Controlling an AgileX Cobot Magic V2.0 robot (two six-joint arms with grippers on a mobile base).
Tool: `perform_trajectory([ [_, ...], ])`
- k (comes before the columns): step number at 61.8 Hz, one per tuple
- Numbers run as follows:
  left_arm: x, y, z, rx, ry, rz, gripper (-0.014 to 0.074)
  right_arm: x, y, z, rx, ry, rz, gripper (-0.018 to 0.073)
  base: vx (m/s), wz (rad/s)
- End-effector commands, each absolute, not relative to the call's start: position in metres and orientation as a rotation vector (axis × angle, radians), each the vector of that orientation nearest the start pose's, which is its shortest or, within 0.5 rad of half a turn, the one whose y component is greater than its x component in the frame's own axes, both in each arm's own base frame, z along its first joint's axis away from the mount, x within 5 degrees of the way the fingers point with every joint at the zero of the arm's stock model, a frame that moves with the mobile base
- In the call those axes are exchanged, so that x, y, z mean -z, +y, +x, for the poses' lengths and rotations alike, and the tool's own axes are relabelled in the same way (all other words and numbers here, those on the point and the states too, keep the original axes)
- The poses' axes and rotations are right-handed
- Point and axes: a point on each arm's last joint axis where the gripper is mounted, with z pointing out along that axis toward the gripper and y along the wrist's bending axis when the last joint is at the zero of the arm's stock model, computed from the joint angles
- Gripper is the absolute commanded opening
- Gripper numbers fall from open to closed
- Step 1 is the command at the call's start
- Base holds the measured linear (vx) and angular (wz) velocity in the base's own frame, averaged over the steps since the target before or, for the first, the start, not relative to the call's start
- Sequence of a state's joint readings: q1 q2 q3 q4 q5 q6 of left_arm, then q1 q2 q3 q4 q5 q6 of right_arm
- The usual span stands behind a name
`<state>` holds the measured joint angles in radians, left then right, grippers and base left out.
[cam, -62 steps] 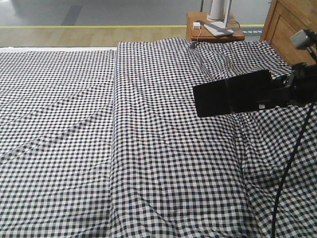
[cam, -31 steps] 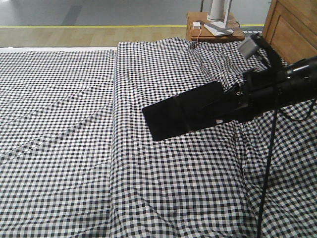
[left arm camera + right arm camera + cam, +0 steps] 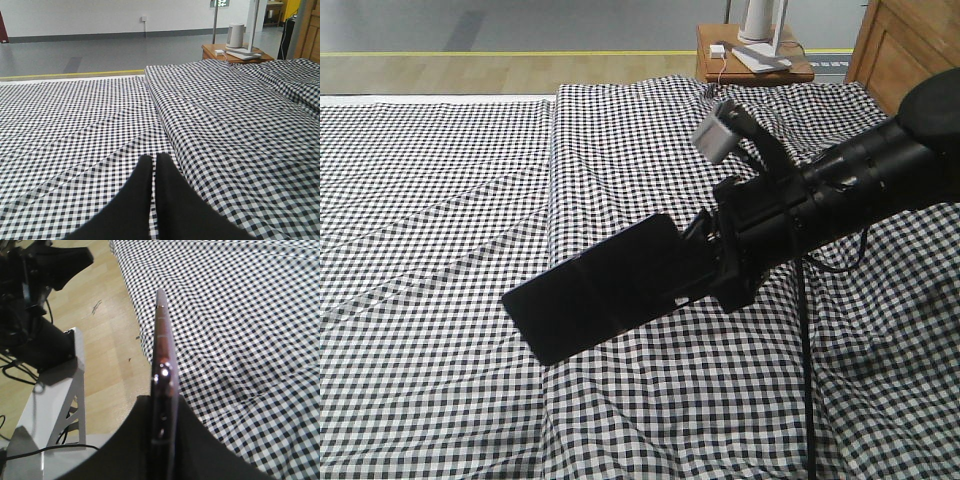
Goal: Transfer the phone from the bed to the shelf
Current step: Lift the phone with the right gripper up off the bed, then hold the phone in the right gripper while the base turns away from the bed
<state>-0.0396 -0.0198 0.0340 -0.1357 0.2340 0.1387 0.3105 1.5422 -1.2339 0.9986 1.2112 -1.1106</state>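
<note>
A: Which step is this?

B: The carry. The right end effector (image 3: 705,262) is clamped on the far-right end of the phone (image 3: 600,290). In the right wrist view the phone shows edge-on, with a dark finger on each side of it. The phone is in the air over the middle of the bed (image 3: 440,200), touching no bedding, and its free end dips toward the near left.

A: And the other arm?

B: The left end effector (image 3: 153,159) hangs over the bed with its two fingers pressed together and nothing between them. It has no part in this, as far as I can judge.

A: What does the next move call for?

B: The shelf is in the front view, beyond the far right of the bed. My guess is the arm must keep its grip, bring the phone clear of the bed, and level it before setting it flat on the board. It is held by one end only, so a quick swing could make it slip.

A: What differs from a second ago?

B: Then the phone was on the far right, close to the headboard (image 3: 910,50), and sat almost level. Since then it has moved left and nearer across the bed and tilted more. Much more of the arm now reaches into the front view.
</note>
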Motion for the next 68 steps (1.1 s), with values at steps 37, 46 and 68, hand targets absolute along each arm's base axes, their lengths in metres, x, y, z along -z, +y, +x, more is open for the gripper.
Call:
perform_trajectory([
  [37, -0.188, -0.004, 0.056, 0.055, 1.655, 0.043, 0.0001, -0.366, 0.163, 0.226, -1.141, 1.898, -1.378, -0.0001, 0.0, 0.0],
  [46, -0.188, -0.004, 0.056, 0.055, 1.655, 0.043, 0.0001, -0.366, 0.163, 0.226, -1.139, 1.899, -1.379, -0.0001, 0.0, 0.0],
  [68, -0.188, -0.004, 0.056, 0.055, 1.655, 0.043, 0.0001, -0.366, 0.163, 0.226, -1.139, 1.899, -1.379, -0.0001, 0.0, 0.0],
])
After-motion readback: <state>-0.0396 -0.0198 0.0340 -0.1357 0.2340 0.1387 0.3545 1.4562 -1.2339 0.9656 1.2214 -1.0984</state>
